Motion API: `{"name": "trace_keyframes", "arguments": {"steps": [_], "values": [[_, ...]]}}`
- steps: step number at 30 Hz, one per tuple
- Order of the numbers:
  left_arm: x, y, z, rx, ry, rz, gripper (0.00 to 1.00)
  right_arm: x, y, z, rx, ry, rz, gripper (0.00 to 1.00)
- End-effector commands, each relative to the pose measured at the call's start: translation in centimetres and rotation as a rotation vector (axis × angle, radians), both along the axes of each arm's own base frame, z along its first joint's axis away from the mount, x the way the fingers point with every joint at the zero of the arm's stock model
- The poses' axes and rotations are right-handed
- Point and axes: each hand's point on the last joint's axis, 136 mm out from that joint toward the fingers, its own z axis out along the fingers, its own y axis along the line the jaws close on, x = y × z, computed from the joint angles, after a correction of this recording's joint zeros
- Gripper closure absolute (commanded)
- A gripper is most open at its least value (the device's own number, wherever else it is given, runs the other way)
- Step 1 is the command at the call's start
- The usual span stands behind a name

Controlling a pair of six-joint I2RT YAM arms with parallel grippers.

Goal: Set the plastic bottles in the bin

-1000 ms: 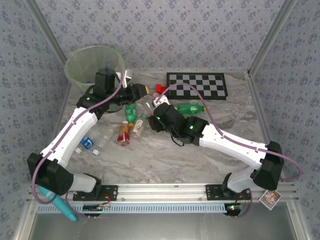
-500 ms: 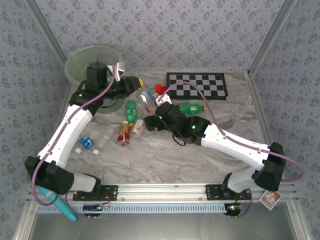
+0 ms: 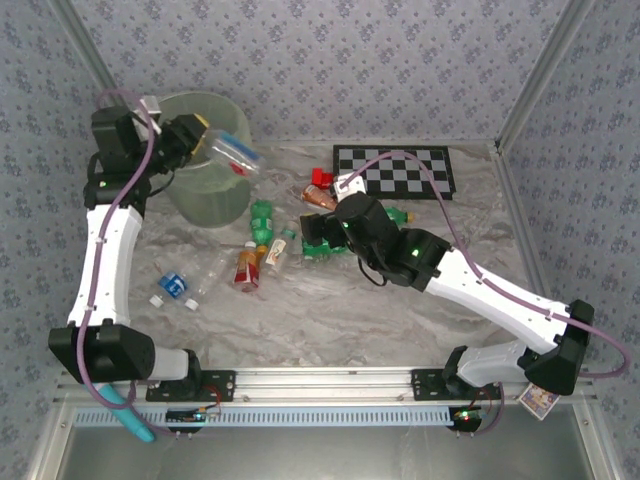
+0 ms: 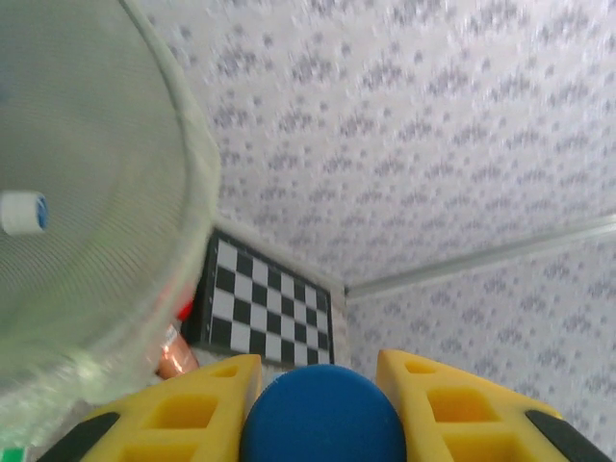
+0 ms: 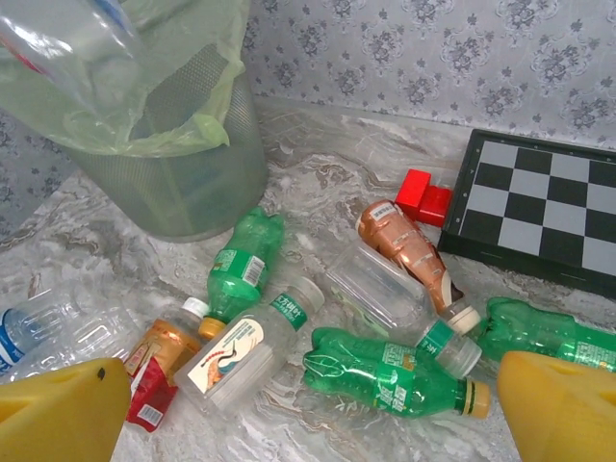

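My left gripper (image 3: 205,140) is raised at the rim of the bin (image 3: 205,185), shut on a clear bottle (image 3: 232,152) with a blue label that juts out over the opening. In the left wrist view the bottle's blue cap (image 4: 322,414) sits between my yellow fingers (image 4: 207,399), with the bin's wall (image 4: 96,241) to the left. My right gripper (image 5: 308,423) hangs open well above the scattered plastic bottles, with a green bottle (image 5: 395,371) in view between its fingers. Close by lie a clear white-labelled bottle (image 5: 245,351), another green one (image 5: 241,265) and a copper-coloured one (image 5: 399,241).
A checkerboard (image 3: 392,172) lies at the back right, with a small red block (image 5: 422,197) beside it. An orange bottle (image 3: 246,268) and clear blue-labelled bottles (image 3: 175,287) lie left of centre. Patterned walls close in the table.
My left arm has swung up and to the left, carrying the clear bottle from above the table's middle to the bin's rim. My right gripper has opened wide and shifted slightly over the bottles.
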Motion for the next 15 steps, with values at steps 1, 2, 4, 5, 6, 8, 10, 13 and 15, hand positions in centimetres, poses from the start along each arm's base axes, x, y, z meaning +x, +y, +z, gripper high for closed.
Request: {"name": "trace_keyframes", "arguments": {"steps": [1,2,4,5,6,8,10,13,15], "values": [[1.3,2.8,3.3,-0.059,-0.089,0.093,0.71,0.1,-1.2,1.3,-0.004,-0.022,-0.032,0.00],[1.7,3.9,3.3,-0.072,-0.090,0.128,0.71,0.2,-1.3,1.3,-0.005,-0.024,-0.034,0.00],[2.5,5.9,3.4,-0.091,-0.096,0.190,0.71,0.3,-1.6,1.3,-0.007,-0.024,-0.040,0.00],[3.0,6.9,3.4,-0.103,-0.095,0.222,0.71,0.2,-1.6,1.3,-0.008,-0.024,-0.042,0.00],[3.3,7.7,3.3,-0.113,-0.094,0.247,0.71,0.3,-1.8,1.3,-0.009,-0.025,-0.045,0.00],[4.4,9.2,3.0,-0.134,-0.090,0.294,0.71,0.3,-2.1,1.3,-0.016,-0.026,-0.055,0.00],[5.4,10.2,2.6,-0.150,-0.083,0.322,0.71,0.4,-2.5,1.3,-0.020,-0.031,-0.066,0.00],[7.2,11.2,1.6,-0.167,-0.059,0.354,0.71,0.4,-3.3,1.3,-0.018,-0.035,-0.080,0.00],[8.5,11.7,1.0,-0.192,-0.045,0.371,0.71,0.5,-3.7,1.3,-0.019,-0.038,-0.091,0.00]]}}
